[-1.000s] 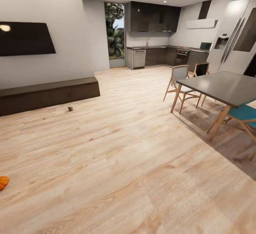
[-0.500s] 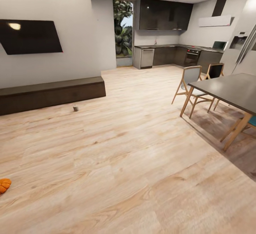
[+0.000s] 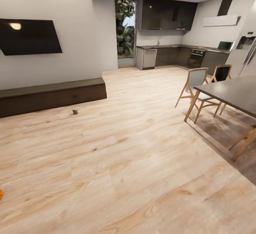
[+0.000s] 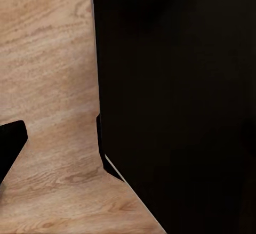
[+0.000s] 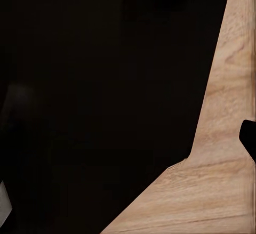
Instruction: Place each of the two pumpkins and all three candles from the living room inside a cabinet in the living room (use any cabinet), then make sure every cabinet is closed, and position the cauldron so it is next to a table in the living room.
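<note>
A small grey-brown candle (image 3: 75, 111) stands upright on the wood floor (image 3: 135, 163), at about nine o'clock in the head view. It is just in front of the cabinet (image 3: 51, 95), a long low dark-brown unit against the wall from nine to ten o'clock, with all fronts seen shut. A sliver of orange, taken to be a pumpkin (image 3: 0, 194), is cut by the picture's edge at eight o'clock, well apart from the candle. No cauldron can be made out.

Above the cabinet a dark screen (image 3: 30, 37) is mounted on the wall. At three o'clock a dark worktop (image 3: 234, 93) on pale wooden legs is seen, with two chairs (image 3: 197, 85) beside it. At one o'clock a dark kitchen (image 3: 167, 35) lies far back, next to a window with plants.

In both wrist views a large black shape is seen against the floor. Whether either gripper is wide, narrow or holding anything cannot be told.

The step in hand is judged to be travel toward the items on the floor. It would be done well by approaching the candle squarely, stopping short of it, leaving room for a drawer to be pulled out, and keeping the base clear of the pumpkin.

No brand, label or writing can be read.
</note>
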Robot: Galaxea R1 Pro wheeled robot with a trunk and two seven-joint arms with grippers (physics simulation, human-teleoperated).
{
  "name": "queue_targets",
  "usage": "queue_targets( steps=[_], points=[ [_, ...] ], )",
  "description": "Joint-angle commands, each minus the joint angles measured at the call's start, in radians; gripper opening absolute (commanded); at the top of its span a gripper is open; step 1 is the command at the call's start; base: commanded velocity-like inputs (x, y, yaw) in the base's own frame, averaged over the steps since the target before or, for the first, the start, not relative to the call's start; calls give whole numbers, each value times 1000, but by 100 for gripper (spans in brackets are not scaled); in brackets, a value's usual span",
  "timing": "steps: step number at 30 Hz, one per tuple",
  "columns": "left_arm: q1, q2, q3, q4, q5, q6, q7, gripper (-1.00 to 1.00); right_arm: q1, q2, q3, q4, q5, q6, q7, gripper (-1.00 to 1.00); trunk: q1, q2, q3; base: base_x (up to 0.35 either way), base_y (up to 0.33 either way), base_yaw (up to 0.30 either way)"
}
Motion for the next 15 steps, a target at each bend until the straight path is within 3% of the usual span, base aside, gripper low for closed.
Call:
queue_targets(
  steps=[1,15],
  points=[
    [1,0,0,-1,0,-2,-1,100,0,0,6,1,2,-3,-1,100,1,0,-1,334,0,206],
    [1,0,0,0,1,-2,-1,100,-1,0,6,1,2,-3,-1,100,1,0,-1,337,0,238]
  ],
)
